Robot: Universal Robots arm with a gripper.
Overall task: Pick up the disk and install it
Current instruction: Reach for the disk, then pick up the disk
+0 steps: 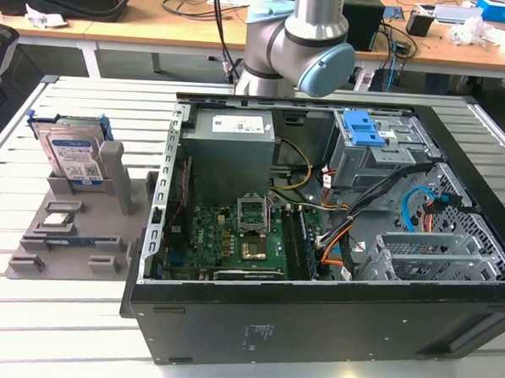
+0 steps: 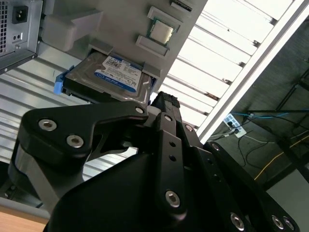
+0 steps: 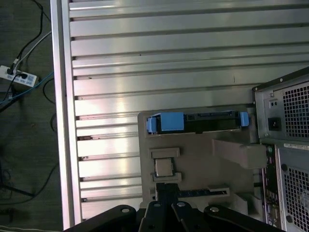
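Slatted aluminium table, workshop benches and loose wiring behind. Exterior view: an open computer case sits mid-table, with a grey holder beside it toward the exterior view's left. Hazard, as judged: the disk stands on edge in a slot with a grey post just beside it, so an off-centre or skewed grasp could cock it in the slot or strike the post. A second hazard is the cables running close to the drive cage, which could snag the blue caddy on the way in. Position: the disk is upright in the holder, well apart from the arm rising behind the case. Second wrist view, hazard as judged: the plastic caddy rails look liable to flex or slip under a pinch on the frame alone. Position: the disk shows label-side beyond the tip of the gripper. It is seated in the holder and not between the jaws. The jaws are pressed together. First wrist view, hazard as judged: a processor chip in its own recess lies between gripper and drive, and a low approach could clip it. Position: the disk is seen edge-on, ahead of the gripper and clear of it.
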